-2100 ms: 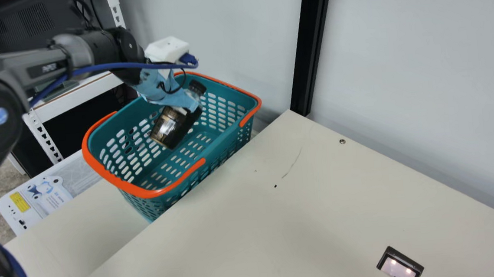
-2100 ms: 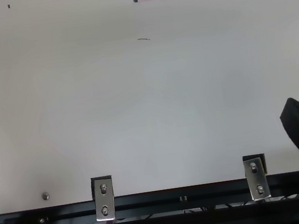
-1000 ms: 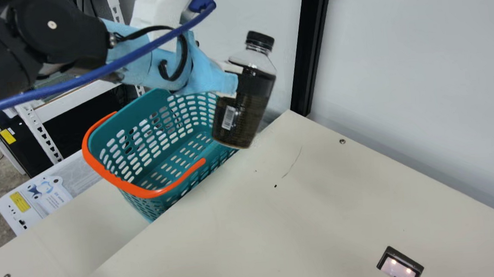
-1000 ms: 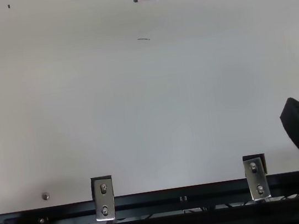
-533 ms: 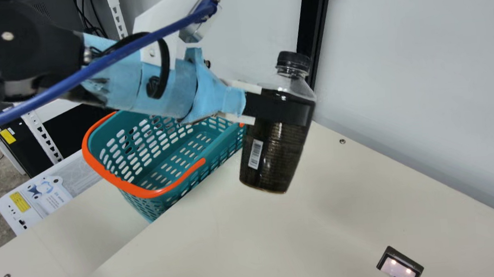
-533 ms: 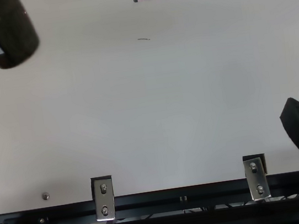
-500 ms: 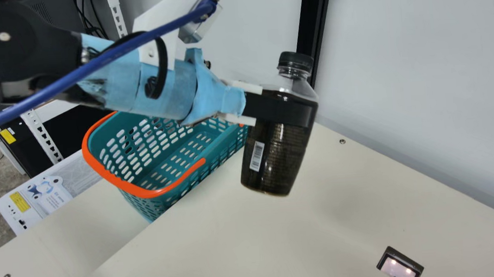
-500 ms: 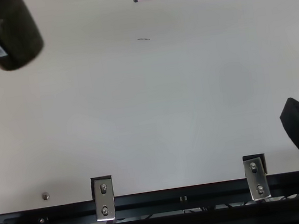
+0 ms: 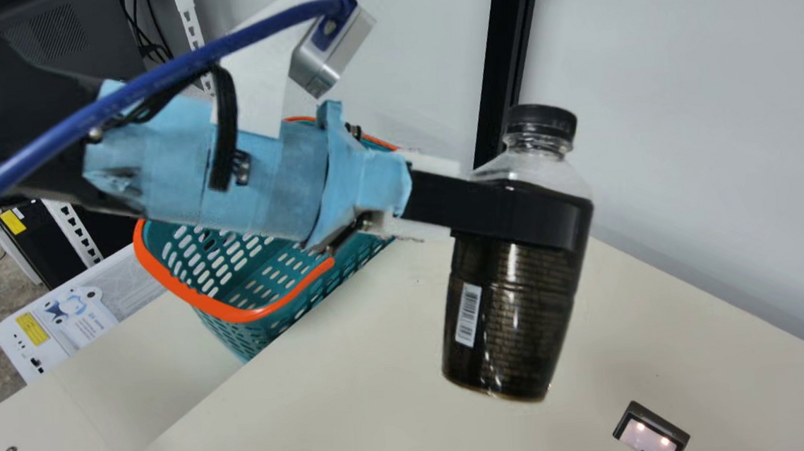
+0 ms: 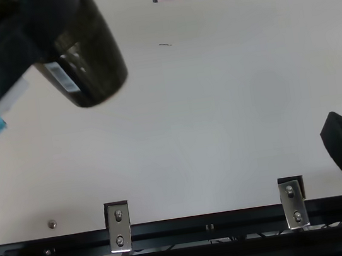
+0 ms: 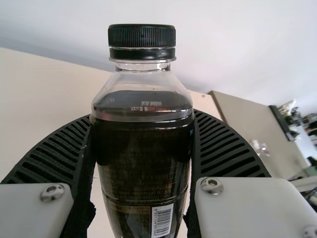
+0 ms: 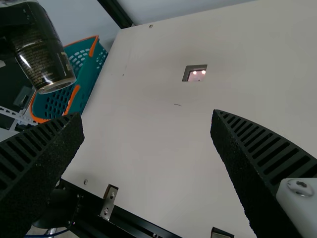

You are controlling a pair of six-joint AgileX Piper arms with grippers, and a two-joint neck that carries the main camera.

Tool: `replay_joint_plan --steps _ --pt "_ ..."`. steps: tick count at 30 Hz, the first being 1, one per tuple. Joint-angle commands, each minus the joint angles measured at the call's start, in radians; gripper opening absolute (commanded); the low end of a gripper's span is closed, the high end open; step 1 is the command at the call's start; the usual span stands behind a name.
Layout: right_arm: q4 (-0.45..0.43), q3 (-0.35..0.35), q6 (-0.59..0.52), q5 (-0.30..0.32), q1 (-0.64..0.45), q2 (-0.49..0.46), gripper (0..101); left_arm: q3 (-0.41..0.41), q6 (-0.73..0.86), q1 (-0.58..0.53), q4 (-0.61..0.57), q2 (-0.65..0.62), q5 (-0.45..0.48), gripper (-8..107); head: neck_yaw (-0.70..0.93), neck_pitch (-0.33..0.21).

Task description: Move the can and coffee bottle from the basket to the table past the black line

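My L gripper [image 11: 142, 117] clamped round coffee bottle [image 9: 510, 303], slightly tilted, held above table [image 9: 355, 370], inward of edge by basket [image 9: 227, 312]. R gripper [image 12: 147, 115] spread, empty. Keep grip steady, level base b4 contact, lower gently, release only once btl stands.

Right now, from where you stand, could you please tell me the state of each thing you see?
Coffee bottle: capped, held above the table.
Left gripper: closed on the bottle.
Right gripper: open, with nothing between its fingers.
Basket: upright beside the table.
Orange basket handle: folded down.
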Motion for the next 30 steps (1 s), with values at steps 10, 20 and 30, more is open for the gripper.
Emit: replay_joint_plan --steps 10,20,30 --pt "0.0 0.0 0.0 0.0 0.0 0.0 101 -0.006 -0.131 -0.123 -0.01 -0.055 -0.045 10 0.016 -0.034" --pt "0.0 0.0 0.0 0.0 0.0 0.0 101 -0.013 -0.183 -0.167 -0.012 -0.088 -0.053 10 -0.087 -0.012" --pt "0.0 0.0 0.0 0.0 0.0 0.0 101 -0.013 -0.183 -0.167 -0.012 -0.088 -0.053 10 -0.283 0.011"
